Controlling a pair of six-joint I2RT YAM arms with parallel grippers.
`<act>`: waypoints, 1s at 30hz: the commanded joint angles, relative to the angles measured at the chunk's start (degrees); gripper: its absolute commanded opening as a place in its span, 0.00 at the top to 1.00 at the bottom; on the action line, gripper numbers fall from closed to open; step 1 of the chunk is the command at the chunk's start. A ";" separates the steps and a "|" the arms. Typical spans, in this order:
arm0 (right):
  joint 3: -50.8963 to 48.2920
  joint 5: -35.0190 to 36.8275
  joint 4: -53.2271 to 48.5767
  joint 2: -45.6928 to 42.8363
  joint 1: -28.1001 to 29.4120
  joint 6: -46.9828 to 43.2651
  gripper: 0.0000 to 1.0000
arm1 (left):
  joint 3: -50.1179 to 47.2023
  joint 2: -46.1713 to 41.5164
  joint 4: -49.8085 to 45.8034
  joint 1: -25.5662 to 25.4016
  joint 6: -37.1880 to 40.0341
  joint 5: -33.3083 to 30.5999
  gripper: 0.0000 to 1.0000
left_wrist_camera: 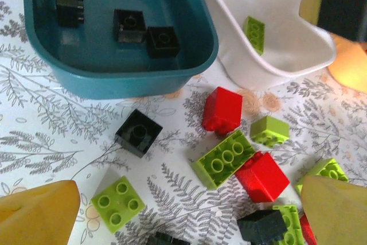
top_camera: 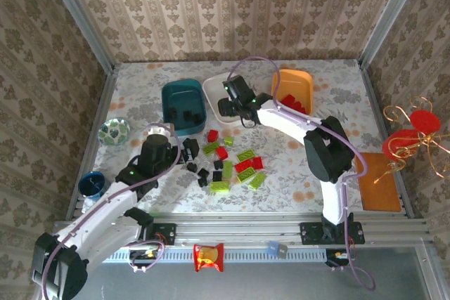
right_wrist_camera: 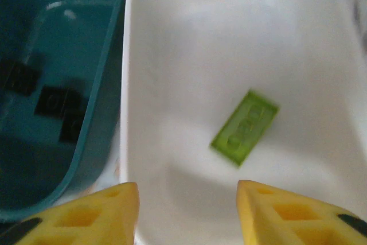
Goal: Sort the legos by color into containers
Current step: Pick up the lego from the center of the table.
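Now, my right gripper [right_wrist_camera: 184,193]: hanging over the white tub [right_wrist_camera: 172,38], jaws partly apart, gripping nothing.
Lime brick [right_wrist_camera: 245,125]: lying blurred inside the white tub.
My left gripper [left_wrist_camera: 186,185]: gaping wide, empty, hovering over loose legos [left_wrist_camera: 223,159] beside the white tub.
Risk: my right arm is over the white tub, so, I judge, reaching in with the left too could be knocking them together.

Your left arm [top_camera: 105,212] and right arm [top_camera: 285,119] have white links and bulky black joints [top_camera: 327,154], with a lilac cable [top_camera: 256,58] looping along each. Your left gripper [left_wrist_camera: 186,187] and right gripper [right_wrist_camera: 186,213] carry mustard-yellow fingers [right_wrist_camera: 287,216], the right's with square recesses.
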 commanded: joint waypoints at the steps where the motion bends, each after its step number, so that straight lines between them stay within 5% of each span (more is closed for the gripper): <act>1: -6.58 -1.37 2.08 -8.01 2.79 1.02 0.34 | -0.31 -1.10 -2.57 0.00 -0.96 -1.25 0.00; 15: -21.07 5.65 8.40 -7.21 7.58 16.39 0.23 | 0.23 -1.06 -1.85 -0.05 0.06 -1.35 0.00; 30: -18.02 9.32 6.56 -1.92 8.22 30.48 0.32 | -0.11 -1.63 -1.75 -0.05 -0.47 -1.31 0.00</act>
